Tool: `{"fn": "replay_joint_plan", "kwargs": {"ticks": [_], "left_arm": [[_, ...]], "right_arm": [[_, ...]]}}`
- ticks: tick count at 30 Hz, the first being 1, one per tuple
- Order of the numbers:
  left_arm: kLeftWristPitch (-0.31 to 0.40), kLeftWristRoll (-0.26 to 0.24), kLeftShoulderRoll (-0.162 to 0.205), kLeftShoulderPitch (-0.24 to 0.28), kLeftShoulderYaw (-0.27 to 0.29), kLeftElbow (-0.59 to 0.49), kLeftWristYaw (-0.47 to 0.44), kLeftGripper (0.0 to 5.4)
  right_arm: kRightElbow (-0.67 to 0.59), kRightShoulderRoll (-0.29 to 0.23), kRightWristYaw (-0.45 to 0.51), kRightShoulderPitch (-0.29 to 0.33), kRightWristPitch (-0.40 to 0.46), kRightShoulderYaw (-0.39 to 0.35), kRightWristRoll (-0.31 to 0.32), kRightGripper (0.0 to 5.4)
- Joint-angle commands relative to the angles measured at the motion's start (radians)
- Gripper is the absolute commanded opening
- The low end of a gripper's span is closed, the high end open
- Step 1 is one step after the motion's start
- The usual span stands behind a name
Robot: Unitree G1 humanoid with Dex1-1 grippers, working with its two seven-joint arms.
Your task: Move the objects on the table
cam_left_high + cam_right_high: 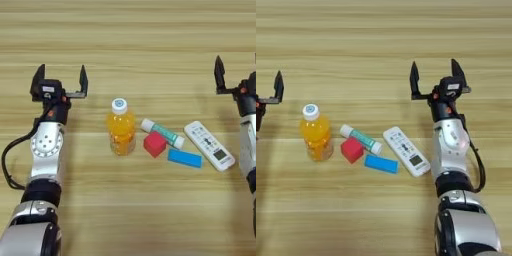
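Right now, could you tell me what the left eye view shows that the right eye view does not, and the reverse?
Only the left eye view shows the whole left gripper, both fingers spread open, with its arm running down to the bottom edge. Only the right eye view shows the whole right gripper, also open, with its full arm. Each view catches just one finger of the other gripper at its side edge. Both share the wooden table and the cluster between the arms: orange-drink bottle, white-and-green tube, red cube, flat blue block and white remote control.
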Motion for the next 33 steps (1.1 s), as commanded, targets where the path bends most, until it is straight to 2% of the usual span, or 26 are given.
{"fn": "replay_joint_plan", "kwargs": {"ticks": [1, 3, 5, 7, 11, 13, 16, 22, 28, 33], "left_arm": [[0.057, -0.047, 0.013, 0.069, 0.002, -0.142, -0.044, 5.4], [0.097, -0.103, 0.019, 0.12, -0.009, -0.235, -0.103, 5.4], [0.156, -0.226, 0.017, 0.191, -0.037, -0.392, -0.202, 5.4], [0.202, -0.318, 0.019, 0.269, -0.071, -0.545, -0.278, 5.4], [0.295, -0.466, 0.039, 0.382, -0.118, -0.728, -0.405, 5.4], [0.332, -0.505, 0.049, 0.416, -0.13, -0.785, -0.447, 5.4], [0.388, -0.525, 0.074, 0.448, -0.141, -0.84, -0.488, 5.4], [0.449, -0.564, 0.114, 0.521, -0.139, -0.923, -0.576, 5.4], [0.478, -0.499, 0.138, 0.533, -0.146, -0.909, -0.588, 5.4], [0.493, -0.449, 0.138, 0.521, -0.148, -0.872, -0.574, 5.4]], "right_arm": [[-0.132, 0.005, -0.034, 0.063, 0.025, 0.001, -0.009, 5.39], [-0.181, 0.004, -0.056, 0.086, 0.044, -0.002, -0.014, 5.39], [-0.218, 0.003, -0.078, 0.105, 0.064, -0.008, -0.018, 5.39], [-0.261, 0.007, -0.095, 0.138, 0.089, -0.008, -0.022, 5.39], [-0.287, 0.011, -0.143, 0.192, 0.16, 0.01, -0.083, 5.39], [-0.31, 0.014, -0.164, 0.214, 0.195, 0.017, -0.104, 5.39], [-0.379, 0.029, -0.183, 0.26, 0.226, 0.037, -0.128, 5.39], [-0.488, 0.052, -0.198, 0.332, 0.277, 0.058, -0.133, 5.39], [-0.578, 0.071, -0.201, 0.394, 0.306, 0.074, -0.125, 5.39], [-0.641, 0.084, -0.198, 0.432, 0.324, 0.085, -0.118, 5.39]]}}
